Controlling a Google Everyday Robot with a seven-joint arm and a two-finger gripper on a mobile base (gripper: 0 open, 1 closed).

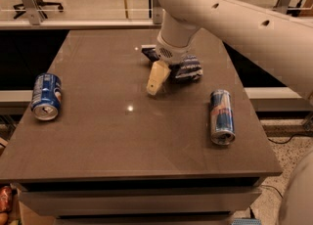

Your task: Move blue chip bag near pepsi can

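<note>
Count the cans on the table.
2. The pepsi can lies at the left edge; the slimmer blue-and-silver can lies toward the right. The gripper is beside the blue chip bag.

The arm (234,18) bends in from the right — gripper (163,75) low, angled down-left, centre-back.

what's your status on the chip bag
At far centre, gripper at blue chip bag. To far left, pepsi can on its side. On right, slim can, off that route.
</note>
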